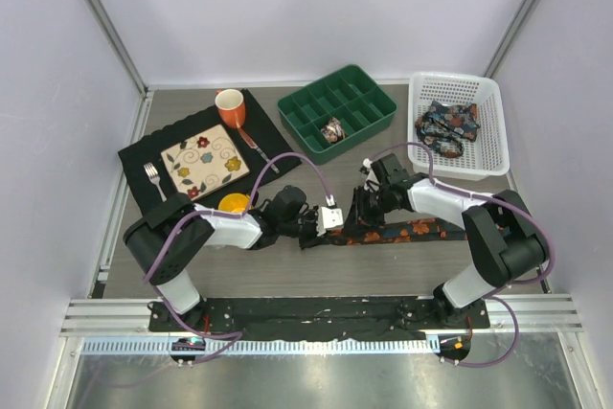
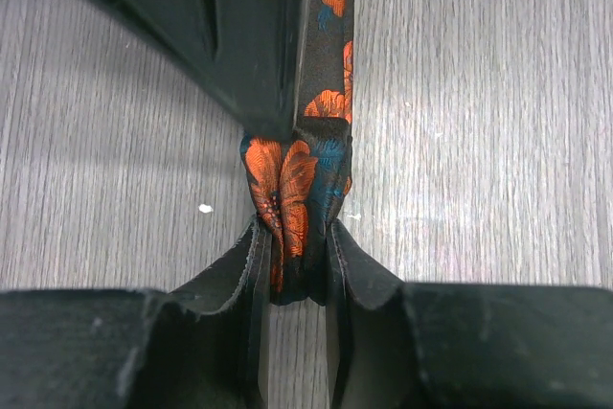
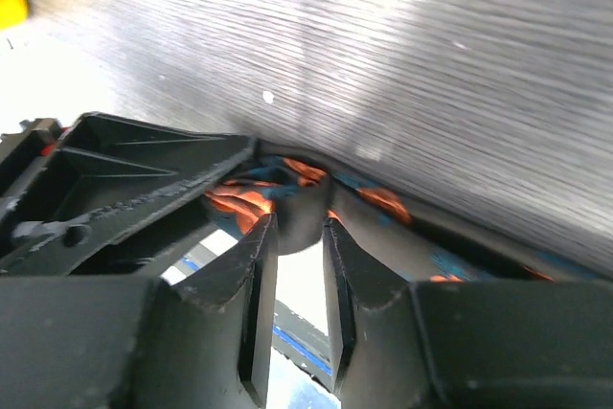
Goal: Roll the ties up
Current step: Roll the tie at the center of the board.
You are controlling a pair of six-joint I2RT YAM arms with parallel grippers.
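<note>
While the left pincer [image 2: 295, 246] is pinching the folded end of the dark navy fabric necktie with orange flowers [image 2: 292, 174] on the grey wood-grain counter [image 2: 479, 141], the right pincer [image 3: 299, 227] is sitting against the strip just ahead, its jaws slightly apart. I cannot tell if it is gripping.

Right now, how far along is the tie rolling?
Done: one rolled tie sits in the green tray. In hand: the left gripper pinches the folded end of a floral tie, most of its strip lying flat. Left: rolling it up, then the ties in the white basket.
</note>
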